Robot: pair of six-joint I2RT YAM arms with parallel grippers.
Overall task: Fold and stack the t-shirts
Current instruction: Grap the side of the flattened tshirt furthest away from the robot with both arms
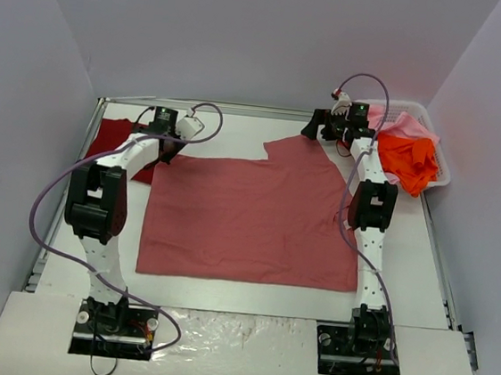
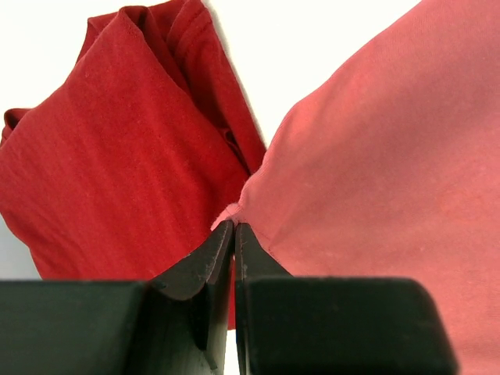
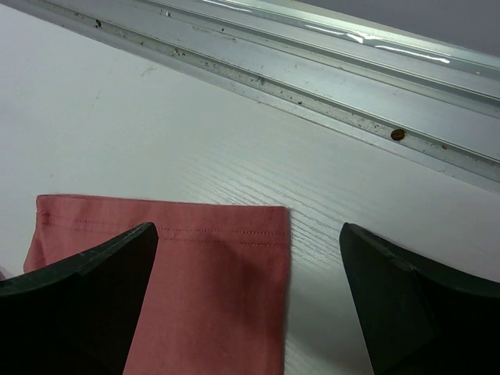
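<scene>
- From above: the rose-red t-shirt lies spread flat in the middle of the desk. The dark crimson t-shirt sits at its far-left corner. The orange t-shirt and the pink t-shirt lie in the white basket at far right.
- My left wrist: my left pincer is pinched together on the rose-red t-shirt's edge, right beside the dark crimson t-shirt.
- My right wrist: my right pincer stands wide apart over the rose-red sleeve hem, gripping nothing.
</scene>
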